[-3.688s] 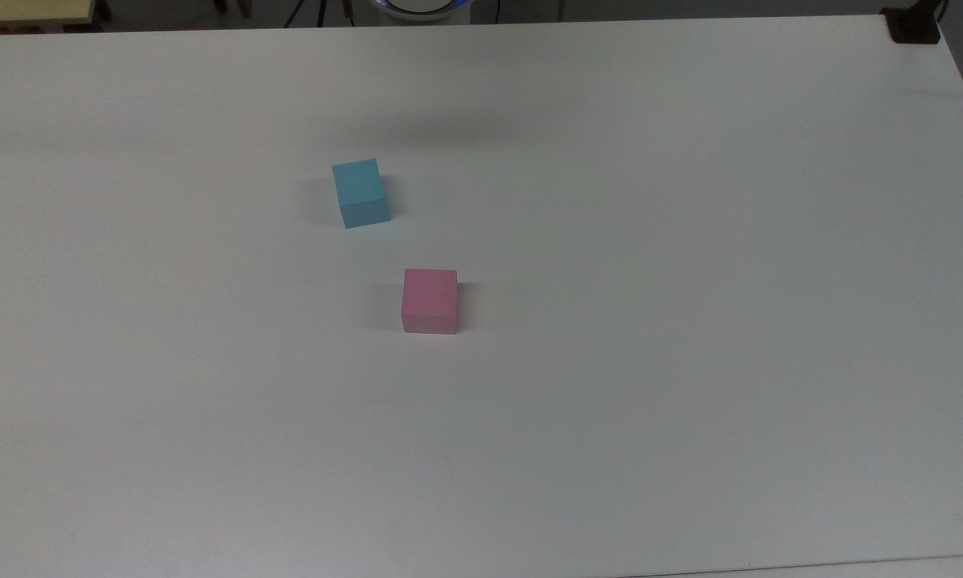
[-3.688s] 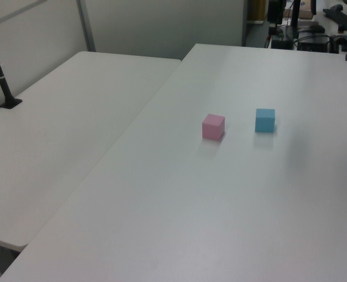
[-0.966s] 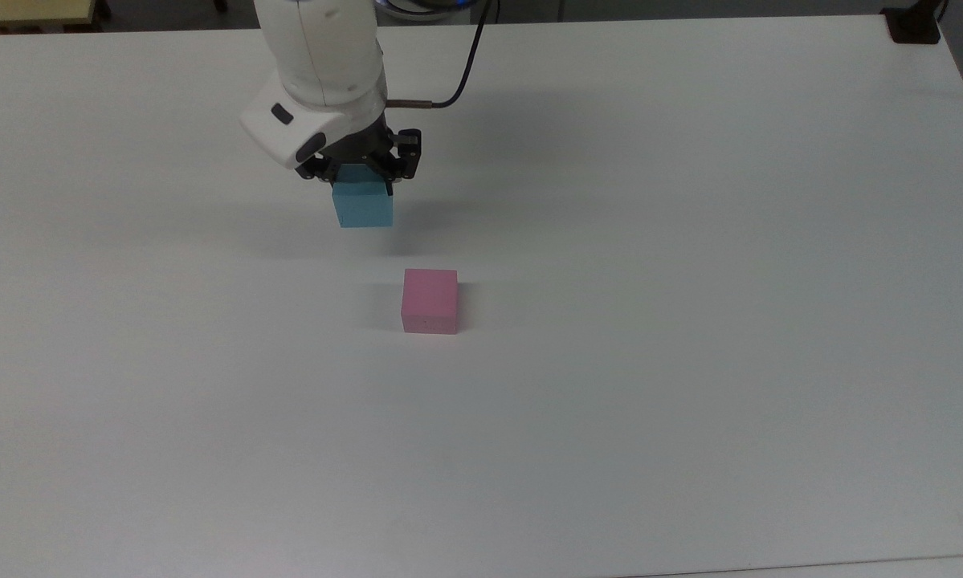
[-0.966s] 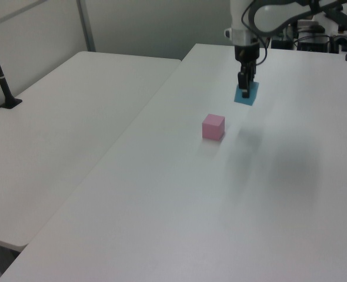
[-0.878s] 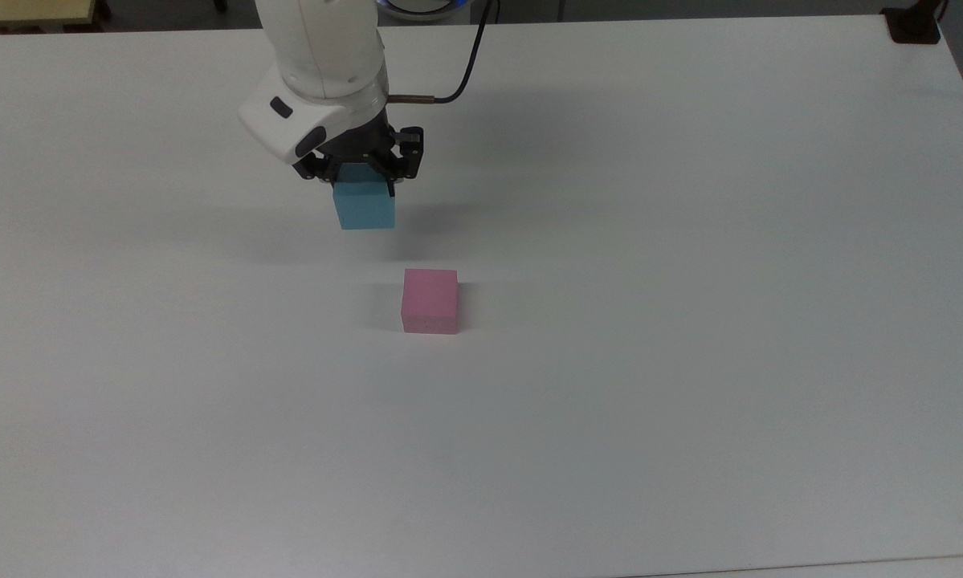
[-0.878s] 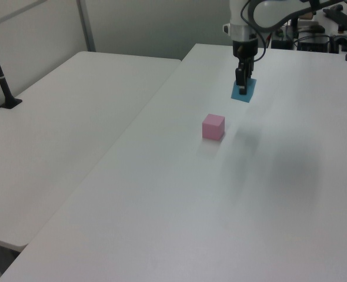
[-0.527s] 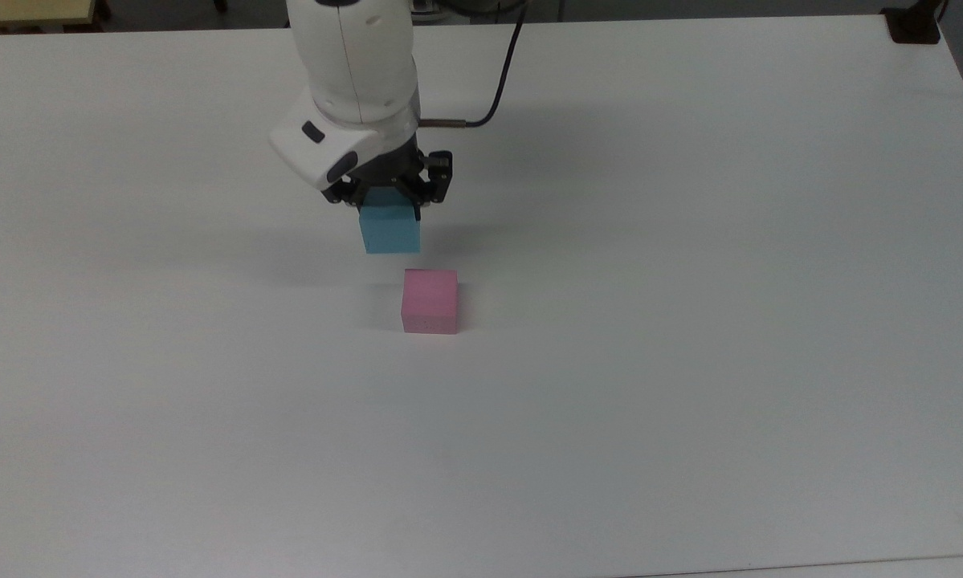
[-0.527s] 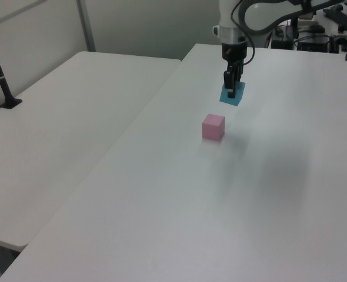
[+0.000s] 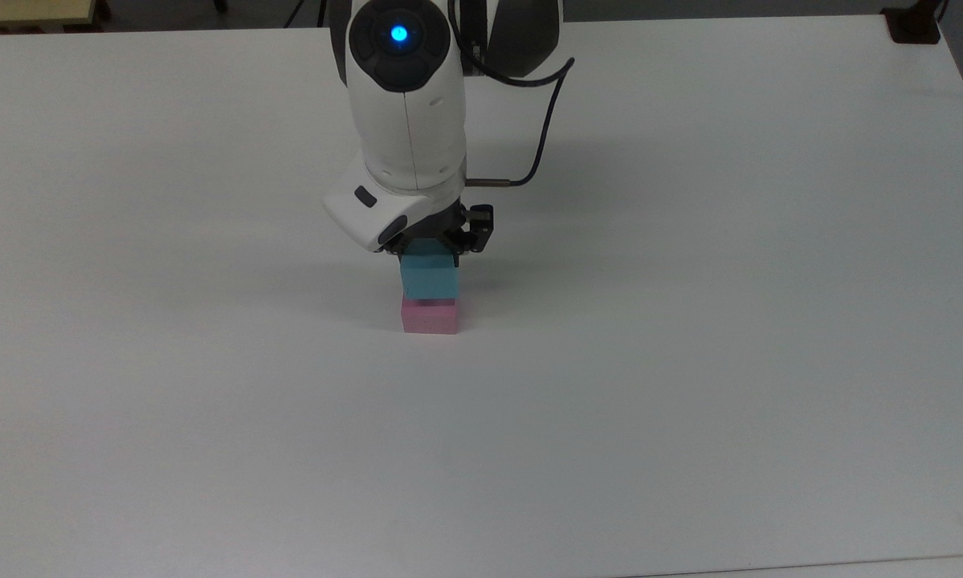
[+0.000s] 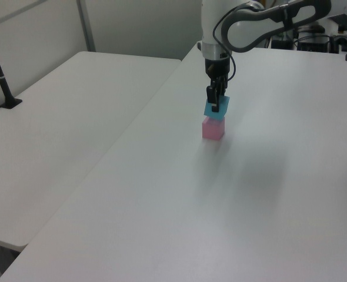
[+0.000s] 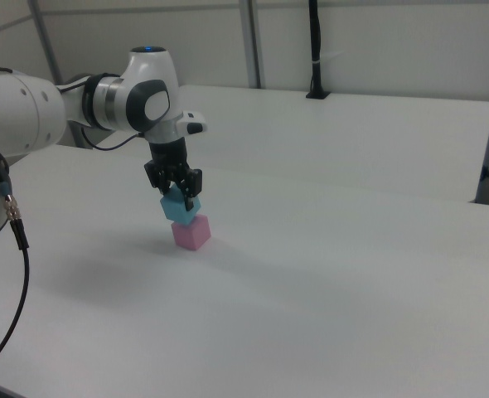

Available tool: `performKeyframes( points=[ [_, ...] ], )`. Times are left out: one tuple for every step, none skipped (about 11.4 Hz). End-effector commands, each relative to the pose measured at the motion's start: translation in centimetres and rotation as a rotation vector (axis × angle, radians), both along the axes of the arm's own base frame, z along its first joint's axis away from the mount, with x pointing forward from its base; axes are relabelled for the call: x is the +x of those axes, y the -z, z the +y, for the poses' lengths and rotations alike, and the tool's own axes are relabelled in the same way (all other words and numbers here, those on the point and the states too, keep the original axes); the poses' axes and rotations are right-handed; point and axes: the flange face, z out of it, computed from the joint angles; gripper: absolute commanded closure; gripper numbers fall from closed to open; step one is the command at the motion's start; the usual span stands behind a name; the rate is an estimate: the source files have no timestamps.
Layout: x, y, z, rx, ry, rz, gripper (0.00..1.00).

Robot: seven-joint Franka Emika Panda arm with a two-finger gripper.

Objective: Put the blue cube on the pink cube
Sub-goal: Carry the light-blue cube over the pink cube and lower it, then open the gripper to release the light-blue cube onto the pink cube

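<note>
The pink cube (image 9: 429,318) (image 10: 213,130) (image 11: 191,234) rests on the white table (image 9: 690,361). Directly over it is the blue cube (image 9: 429,279) (image 10: 216,110) (image 11: 179,210), turned slightly against the pink one. Its underside is at the pink cube's top face, and I cannot tell whether the two touch. My gripper (image 9: 430,258) (image 10: 214,101) (image 11: 181,197) points straight down and is shut on the blue cube, one finger on each side. The white wrist hides the blue cube's top in the top view.
A black cable (image 9: 541,148) hangs from the wrist. A black clamp (image 9: 913,24) sits at the table's far corner on the top view's right. A second white table (image 10: 56,135) adjoins on the left view's left, with a black post (image 10: 0,76) on it.
The blue cube, first lying on the table apart from the pink cube, was taken hold of and lifted. Over the last second the arm carried it across until it stood over the pink cube.
</note>
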Motion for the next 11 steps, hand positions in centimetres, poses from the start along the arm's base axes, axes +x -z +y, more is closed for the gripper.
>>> performKeyframes(
  points=[
    [1.0,1.4,0.2,-0.018,0.028,-0.020,0.53],
    [1.0,1.5,0.4,-0.028,0.026,-0.018,0.53],
    [1.0,1.5,0.8,-0.037,0.019,-0.021,0.47],
    [0.9,1.7,1.0,-0.043,0.025,-0.019,0.19],
    [0.9,1.6,0.9,-0.060,0.022,-0.022,0.00],
    [0.9,1.6,1.0,-0.063,0.020,-0.021,0.00],
    [0.8,1.4,0.9,-0.064,0.022,-0.022,0.00],
    [0.8,0.8,0.7,-0.058,0.029,-0.034,0.00],
    [0.7,-0.7,0.4,-0.053,0.037,-0.053,0.00],
    [0.3,-3.3,-0.1,-0.045,0.069,-0.089,0.00],
    [-0.4,-6.6,-1.4,-0.043,0.121,-0.129,0.00]
  ],
)
